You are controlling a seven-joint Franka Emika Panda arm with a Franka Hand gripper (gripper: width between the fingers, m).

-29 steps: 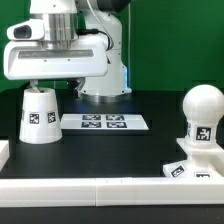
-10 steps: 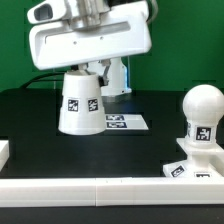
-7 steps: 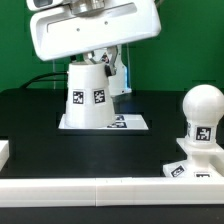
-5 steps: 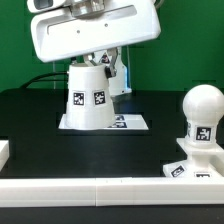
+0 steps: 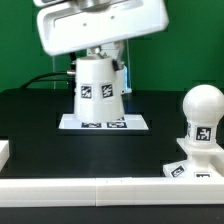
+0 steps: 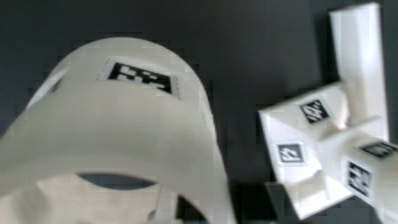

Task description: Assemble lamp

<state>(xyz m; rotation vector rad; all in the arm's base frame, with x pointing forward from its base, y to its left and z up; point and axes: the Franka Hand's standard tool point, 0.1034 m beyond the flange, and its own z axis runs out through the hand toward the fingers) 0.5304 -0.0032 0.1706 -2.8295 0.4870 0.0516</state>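
Note:
The white cone-shaped lamp shade (image 5: 100,90) with black-and-white tags hangs from my gripper (image 5: 98,57), which is shut on its narrow top, above the marker board (image 5: 103,123). In the wrist view the shade (image 6: 125,120) fills much of the picture's left half, and my gripper (image 6: 157,198) grips its top opening. The rounded bulb (image 5: 204,104) stands upright on the flat square base (image 5: 186,168) at the exterior view's right, well apart from the shade.
A white rail (image 5: 110,188) runs along the front of the black table. A white block (image 5: 3,151) sits at the exterior view's left edge. The bulb's base also shows in the wrist view (image 6: 329,125). The arm's base stands behind the shade.
My gripper has carried the shade from the exterior view's left toward the right and a little higher, over the marker board. The bulb and base have not moved.

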